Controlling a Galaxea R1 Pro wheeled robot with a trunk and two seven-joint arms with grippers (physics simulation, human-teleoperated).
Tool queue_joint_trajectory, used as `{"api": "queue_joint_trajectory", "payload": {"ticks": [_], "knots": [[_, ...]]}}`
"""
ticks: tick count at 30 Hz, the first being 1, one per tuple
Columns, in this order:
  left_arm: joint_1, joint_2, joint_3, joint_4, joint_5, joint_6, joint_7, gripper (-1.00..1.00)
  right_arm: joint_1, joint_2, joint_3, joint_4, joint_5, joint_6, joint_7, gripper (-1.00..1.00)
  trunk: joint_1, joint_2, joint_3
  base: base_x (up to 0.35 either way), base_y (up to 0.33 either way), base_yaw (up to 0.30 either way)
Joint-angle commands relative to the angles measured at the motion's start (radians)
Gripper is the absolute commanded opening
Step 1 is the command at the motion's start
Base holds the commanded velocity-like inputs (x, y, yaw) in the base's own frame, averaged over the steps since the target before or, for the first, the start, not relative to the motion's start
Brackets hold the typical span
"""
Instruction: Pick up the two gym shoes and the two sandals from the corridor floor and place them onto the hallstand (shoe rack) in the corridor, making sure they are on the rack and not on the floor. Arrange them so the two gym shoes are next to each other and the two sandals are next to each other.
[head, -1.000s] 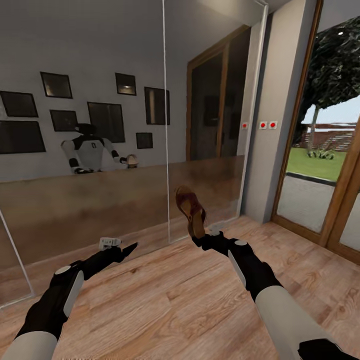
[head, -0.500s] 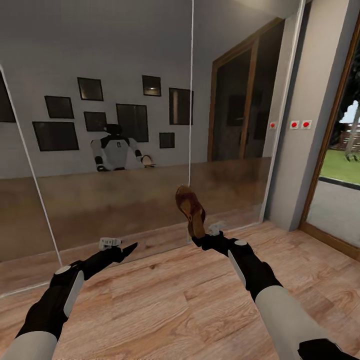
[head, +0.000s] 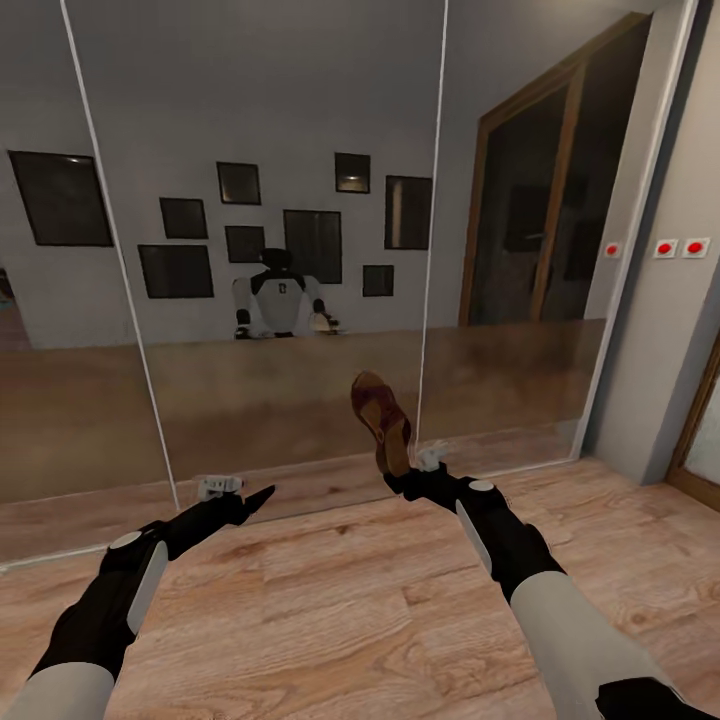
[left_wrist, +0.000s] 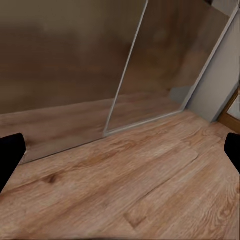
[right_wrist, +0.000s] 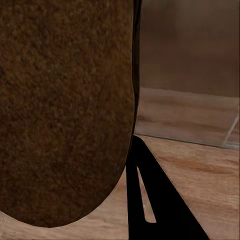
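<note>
Sandal of dark brown leather with tan footbed (head: 381, 420) is held upright, clamped in the right pincer (head: 404, 474); the left pincer (head: 232, 492) hangs spread and empty. Mirrored wall panels (head: 280, 300) have slid rightward in view as the robot turns, hallstand unseen.

Mirrored sliding panels (head: 300, 250), corridor wall.
Reflecting dark picture frames (head: 312, 245) on grey wall; white-framed panel edges; wooden-framed door (head: 545, 200) reflected at right; red wall switches (head: 680, 247) on grey wall (head: 670, 380) beside.
</note>
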Motion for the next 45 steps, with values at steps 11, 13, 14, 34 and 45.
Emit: {"api": "queue_joint_trajectory", "payload": {"ticks": [11,13,14,34,45], "knots": [[-0.001,-0.001,0.001,0.0,0.009,0.01,-0.003,1.0,-0.001,0.0,-0.003,-0.002,0.004,0.005,0.005,-1.0,0.0,0.0,-0.001,0.0,0.0,0.292],[-0.001,-0.001,0.001,0.0,0.009,0.01,-0.003,1.0,-0.001,0.0,-0.003,-0.002,0.003,0.005,0.005,-1.0,0.0,0.0,-0.001,0.0,0.0,0.292],[-0.001,-0.001,0.001,0.0,0.009,0.01,-0.003,1.0,-0.001,0.0,-0.003,-0.002,0.003,0.005,0.005,-1.0,0.0,0.0,-0.001,0.0,0.0,0.292],[0.0,-0.001,-0.001,0.0,0.009,0.01,-0.003,1.0,-0.001,0.0,-0.003,-0.002,0.003,0.005,0.005,-1.0,0.0,0.0,0.0,0.0,0.0,0.292],[-0.001,-0.001,-0.001,0.0,0.009,0.01,-0.003,1.0,-0.001,0.0,-0.003,-0.002,0.003,0.005,0.005,-1.0,0.0,0.0,0.005,0.0,0.0,0.292]]}}
